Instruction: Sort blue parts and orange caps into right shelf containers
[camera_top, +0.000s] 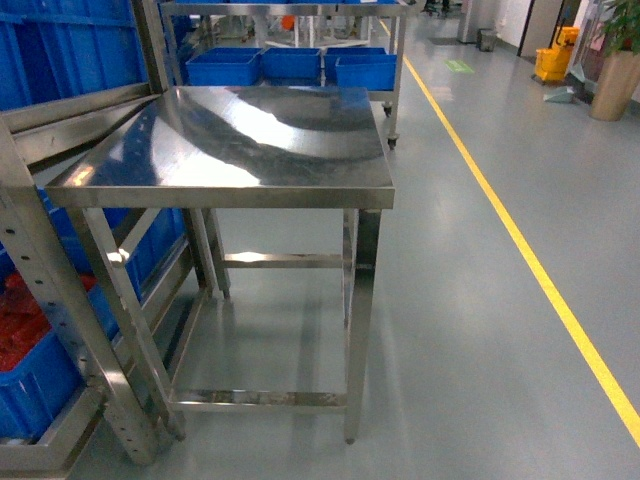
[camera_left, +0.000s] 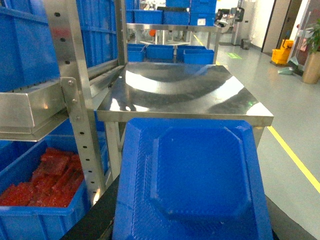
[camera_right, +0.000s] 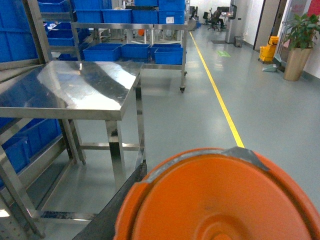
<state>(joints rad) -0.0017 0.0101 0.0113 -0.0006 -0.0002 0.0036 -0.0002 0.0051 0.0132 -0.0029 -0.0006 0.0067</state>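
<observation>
Blue totes (camera_top: 60, 45) fill the steel rack (camera_top: 40, 250) at the far left of the head view. The lowest tote (camera_top: 40, 385) sits on the bottom level and holds a heap of red pieces (camera_top: 20, 320); their shape is too blurred to tell. The left wrist view shows the same heap (camera_left: 50, 175) in its tote (camera_left: 35, 222), left of the rack's perforated upright.

Centre: steel table (camera_top: 230, 140), standing just beside the rack. Behind it, a row of shallower blue bins (camera_top: 290, 65) sits on a wheeled steel cart.

Right: yellow floor line (camera_top: 520, 240) running away along the grey floor. Yellow mop bucket (camera_top: 553, 62) and a potted plant (camera_top: 615, 85) at the far end.

Left wrist view, foreground: a blue square tray (camera_left: 195, 175) with a raised octagonal panel fills the lower frame, near edge of the table beyond it. Right wrist view, foreground: a large round orange lid-like object (camera_right: 215, 200) with a grey tab at its top edge fills the lower frame.

Left gripper and right gripper: fingers partly in frame in the wrist views. The left one is holding the blue tray, the right one the orange lid-like object.
</observation>
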